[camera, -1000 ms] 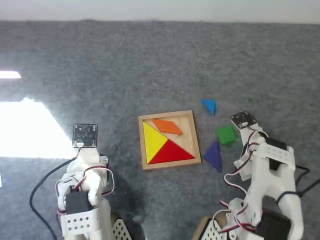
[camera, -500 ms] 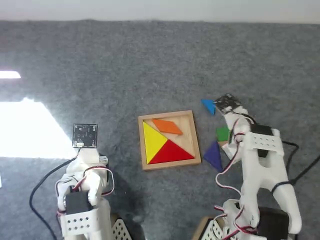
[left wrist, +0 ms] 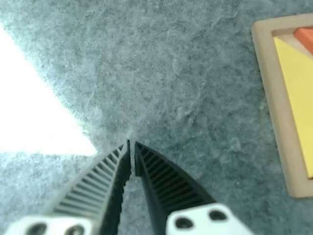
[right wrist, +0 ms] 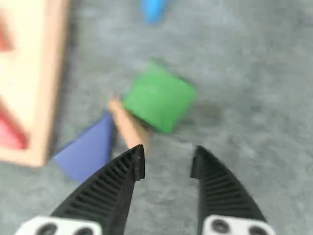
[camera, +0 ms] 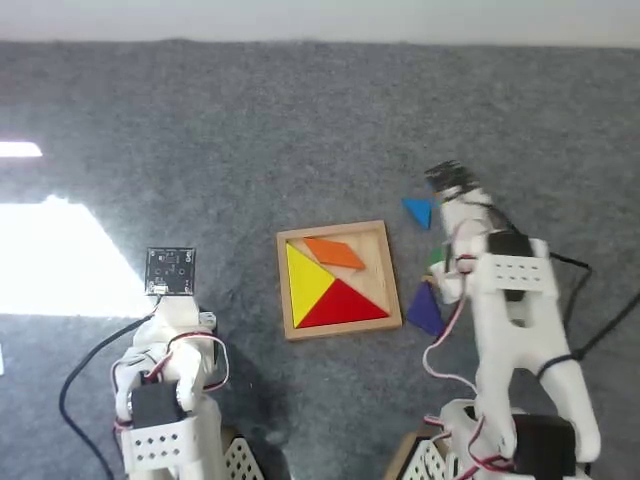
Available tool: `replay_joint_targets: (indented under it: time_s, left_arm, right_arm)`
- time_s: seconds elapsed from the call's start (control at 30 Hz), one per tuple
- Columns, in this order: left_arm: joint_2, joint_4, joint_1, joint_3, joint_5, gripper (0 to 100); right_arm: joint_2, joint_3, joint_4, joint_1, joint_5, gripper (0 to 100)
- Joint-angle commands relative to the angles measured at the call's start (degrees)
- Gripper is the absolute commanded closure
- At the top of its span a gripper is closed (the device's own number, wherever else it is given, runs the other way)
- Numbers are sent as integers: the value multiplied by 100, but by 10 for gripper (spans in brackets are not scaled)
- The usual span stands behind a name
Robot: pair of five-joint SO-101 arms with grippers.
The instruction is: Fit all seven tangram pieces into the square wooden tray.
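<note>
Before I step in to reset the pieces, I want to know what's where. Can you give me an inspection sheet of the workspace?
Surface: grey mat with a bright light patch on it.
Job's things: the wooden tray holds a yellow triangle, a red triangle and an orange parallelogram. On the mat outside it lie a light-blue triangle, a green square and a dark-blue triangle. A tan sliver beside the square is unidentifiable.
Clutter: nothing seen.
Tools: left tool shut, over bare mat beside the tray. Right tool open, above the mat near the green square.
Cables: black cable by the left arm's base; wires looping off the right arm.
Surroundings: pale wall strip beyond the mat.
</note>
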Motion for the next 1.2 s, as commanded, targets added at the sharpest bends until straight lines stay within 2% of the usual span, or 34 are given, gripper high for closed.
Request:
replay_joint_targets:
  time_s: [0.0,0.13,0.2,0.27,0.4,0.57,0.67,0.93,1.03,1.17]
  left_arm:
    - [-105,18,-44,-75,9,986]
    - [-105,18,-44,-75,9,986]
    - [-105,18,-44,-75,9,986]
    - [-105,18,-44,-75,9,986]
    - [-105,18,-44,-75,9,986]
    - [-105,18,-44,-75,9,986]
    - [-105,18,-44,-75,9,986]
    - [-105,18,-44,-75,9,986]
    - [-105,18,-44,-75,9,986]
    - [-105,18,-44,-75,9,986]
  right_arm:
    - [-40,-334,418,-840,501,808]
    - [-48,-44,532,-1851,949,806]
    - [-57,141,523,-2202,844,806]
    - [-57,193,523,-2255,668,807]
    - [-40,141,356,-1481,624,808]
    - [171,123,-338,-374,607,808]
    - [716,-44,-400,-400,624,808]
    - [2334,-958,215,-576,589,818]
    - [2360,-1116,189,-611,475,869]
    - [2369,-1248,119,-84,457,980]
